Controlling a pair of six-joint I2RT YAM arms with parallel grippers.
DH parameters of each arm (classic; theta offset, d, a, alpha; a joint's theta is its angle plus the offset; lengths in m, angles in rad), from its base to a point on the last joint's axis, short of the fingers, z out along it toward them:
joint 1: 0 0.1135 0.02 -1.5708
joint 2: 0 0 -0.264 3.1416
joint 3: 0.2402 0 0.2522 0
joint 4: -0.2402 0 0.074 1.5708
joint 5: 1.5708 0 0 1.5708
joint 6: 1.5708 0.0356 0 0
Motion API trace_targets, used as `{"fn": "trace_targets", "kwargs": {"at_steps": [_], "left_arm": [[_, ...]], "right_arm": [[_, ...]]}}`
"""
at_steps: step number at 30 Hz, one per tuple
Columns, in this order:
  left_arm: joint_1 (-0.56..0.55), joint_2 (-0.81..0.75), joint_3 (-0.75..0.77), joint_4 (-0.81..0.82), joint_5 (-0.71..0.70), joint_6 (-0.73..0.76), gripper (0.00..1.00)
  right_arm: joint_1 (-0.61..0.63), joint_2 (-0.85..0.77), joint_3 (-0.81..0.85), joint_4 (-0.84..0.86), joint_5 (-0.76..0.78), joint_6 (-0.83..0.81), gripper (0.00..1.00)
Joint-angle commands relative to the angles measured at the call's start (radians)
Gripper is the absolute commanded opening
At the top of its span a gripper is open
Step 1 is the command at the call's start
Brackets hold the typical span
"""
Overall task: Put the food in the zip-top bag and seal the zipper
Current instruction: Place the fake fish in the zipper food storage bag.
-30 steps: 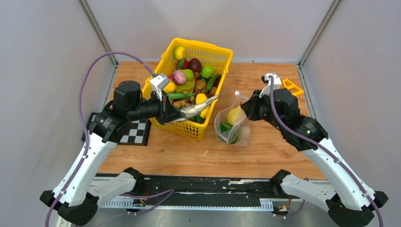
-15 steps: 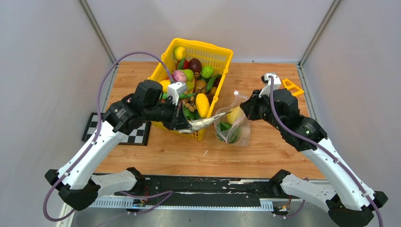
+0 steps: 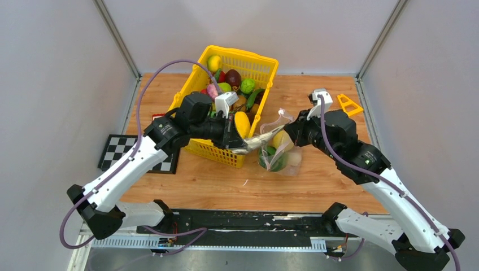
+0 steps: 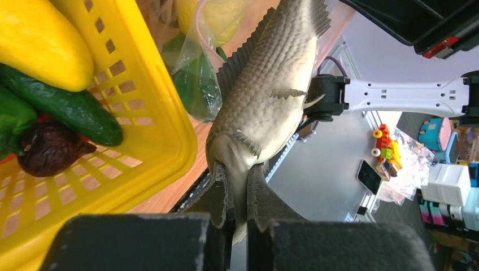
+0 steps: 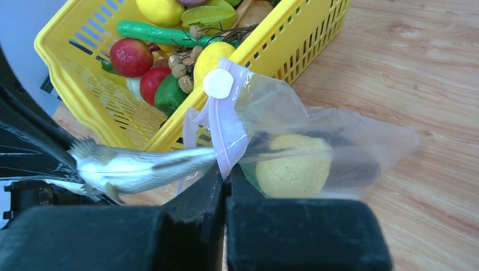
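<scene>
The left pincer (image 4: pixel 238 174) is clamped on one end of a grey, scaly plastic toy fish (image 4: pixel 271 96), which it holds off the wooden counter (image 3: pixel 316 186) just past the near corner of the yellow lattice basket (image 3: pixel 265 61). The fish's fanned tail reaches the mouth of the clear, crinkly zip-top bag (image 5: pixel 361 141); whether it has crossed the rim cannot be told. The right pincer (image 5: pixel 225 169) is pinched shut on the bag's pale pink-white zipper strip (image 5: pixel 226 130), lifting that edge while the bag's bottom rests on the counter just beside the basket. Inside the bag lie a round yellow fruit (image 5: pixel 294 166) and a dark green piece (image 4: pixel 197 79). More glossy toy food fills the basket.
</scene>
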Motion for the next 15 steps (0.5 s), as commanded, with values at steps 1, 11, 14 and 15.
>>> {"fn": "trace_targets", "kwargs": {"at_steps": [1, 11, 14, 15], "left_arm": [[-0.032, 0.038, 0.062, 0.014, -0.046, -0.019, 0.0], [-0.035, 0.132, 0.328, -0.284, -0.161, 0.099, 0.05], [-0.036, 0.161, 0.371, -0.286, -0.118, 0.101, 0.04], [-0.037, 0.169, 0.374, -0.283, -0.104, 0.098, 0.03]], "right_arm": [[0.039, -0.011, 0.011, 0.093, 0.02, -0.054, 0.0], [0.197, 0.001, 0.001, 0.12, 0.166, -0.199, 0.0], [0.247, 0.011, -0.001, 0.138, 0.234, -0.218, 0.0], [0.258, 0.013, -0.003, 0.15, 0.245, -0.223, 0.0]]}}
